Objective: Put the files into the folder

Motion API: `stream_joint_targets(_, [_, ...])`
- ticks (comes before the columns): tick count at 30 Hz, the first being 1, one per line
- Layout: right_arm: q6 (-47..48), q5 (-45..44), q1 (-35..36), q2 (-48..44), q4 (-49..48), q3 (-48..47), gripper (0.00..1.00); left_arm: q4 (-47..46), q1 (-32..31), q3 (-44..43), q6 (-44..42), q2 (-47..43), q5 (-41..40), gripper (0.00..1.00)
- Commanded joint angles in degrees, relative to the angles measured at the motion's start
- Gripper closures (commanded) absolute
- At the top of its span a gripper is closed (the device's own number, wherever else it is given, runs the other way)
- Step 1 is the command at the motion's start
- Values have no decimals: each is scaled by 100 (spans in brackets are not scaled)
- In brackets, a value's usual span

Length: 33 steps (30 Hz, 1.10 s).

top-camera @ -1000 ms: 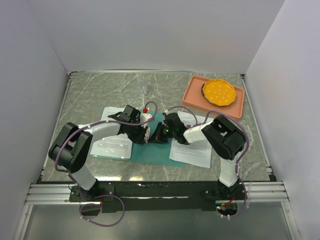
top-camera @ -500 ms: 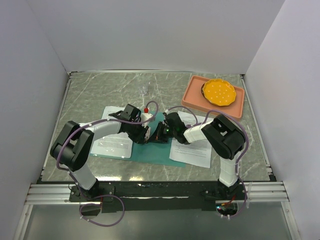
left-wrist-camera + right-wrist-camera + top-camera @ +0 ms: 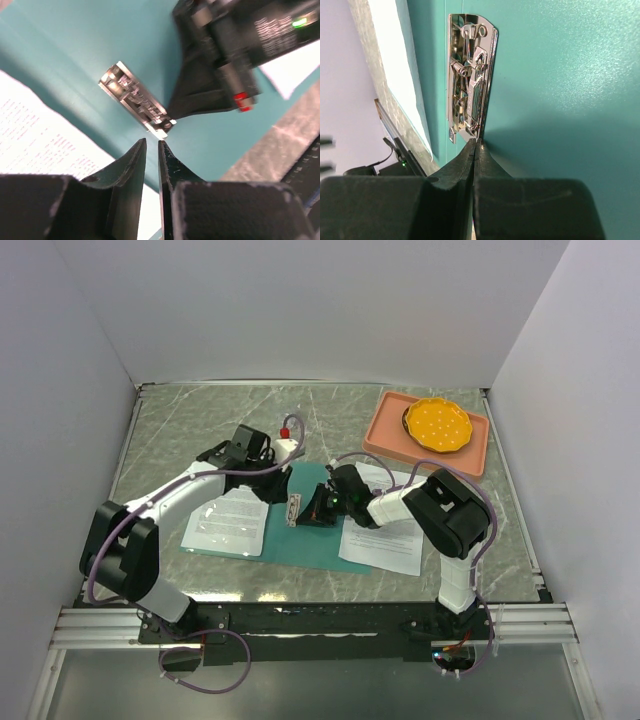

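Folder [image 3: 312,546] lies open mid-worktop [image 3: 190,430], teal, thin and probably floppy, so I'd pin it, not lift it. Files [image 3: 226,524] are white printed sheets, one on its left half, one over its right edge: light, slippery, pinch an edge. Shiny clip [image 3: 470,100] looks stiff. Right pincer [image 3: 474,143] is clenched at its end; left pincer [image 3: 151,144] is barely ajar and empty.

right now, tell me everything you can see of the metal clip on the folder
The metal clip is a shiny silver spring clamp, long and narrow, with a coil spring and a lever plate. It lies flat on the open teal folder, by its spine. The right gripper, shut, touches one end with its tips.
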State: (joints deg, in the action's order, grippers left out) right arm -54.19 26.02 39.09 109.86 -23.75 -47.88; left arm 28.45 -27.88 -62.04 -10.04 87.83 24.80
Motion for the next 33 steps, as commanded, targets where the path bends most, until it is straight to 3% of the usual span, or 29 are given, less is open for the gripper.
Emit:
stream_joint_targets(1, [243,-299,-7,185,766,60,100,-242,46,402,-156,102,-247,78])
stream_joint_targets(33, [93,-211,-77,176,705,-90,100,-850,46,544,-41,920,174,75])
